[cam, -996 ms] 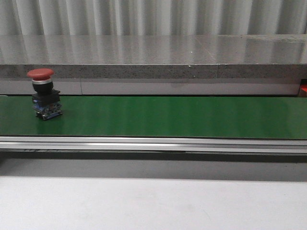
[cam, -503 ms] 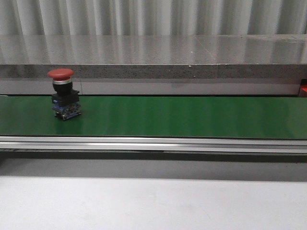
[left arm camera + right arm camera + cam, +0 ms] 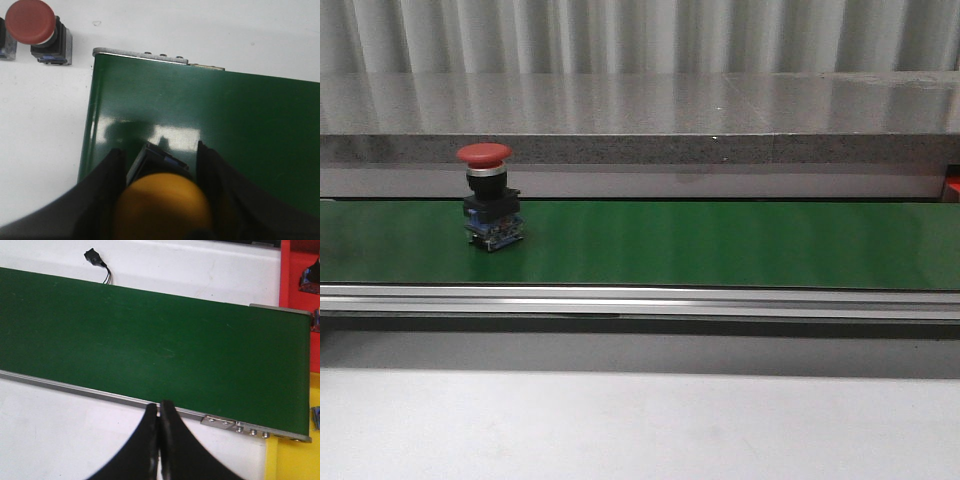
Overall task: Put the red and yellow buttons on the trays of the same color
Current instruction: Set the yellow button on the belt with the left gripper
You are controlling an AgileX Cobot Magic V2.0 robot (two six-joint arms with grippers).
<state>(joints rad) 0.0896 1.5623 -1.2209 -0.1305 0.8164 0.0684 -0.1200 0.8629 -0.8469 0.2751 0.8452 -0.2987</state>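
While the front view shows neither hand, it shows a red mushroom-headed push button on a black and blue switch body (image 3: 490, 205) standing upright on the long green conveyor belt (image 3: 720, 245), toward the belt's left part, with a grey stone-like ledge (image 3: 640, 120) behind it and the pale counter (image 3: 640, 420) in front. The left wrist view shows what the front view does not: the left hand (image 3: 160, 165) sits over the end of the green belt with its two dark fingers (image 3: 107, 180) spread on either side of a yellow dome-headed push button (image 3: 162, 205), whose dark base with a blue edge shows just ahead of the dome; the fingers lie close against it and appear to grasp it, though actual contact is hard to confirm. Beyond the belt's end, on the white counter, a second red-capped button on a black body (image 3: 37, 27) stands apart from that hand. In the right wrist view the right hand (image 3: 159, 412) hovers at the belt's near metal rail (image 3: 100, 395), its black fingers pressed together with nothing between them. A red tray (image 3: 299, 270) and a yellow tray (image 3: 295, 460) lie just past the belt's end, and a small black connector with wires (image 3: 95, 259) rests on the white surface across the belt.
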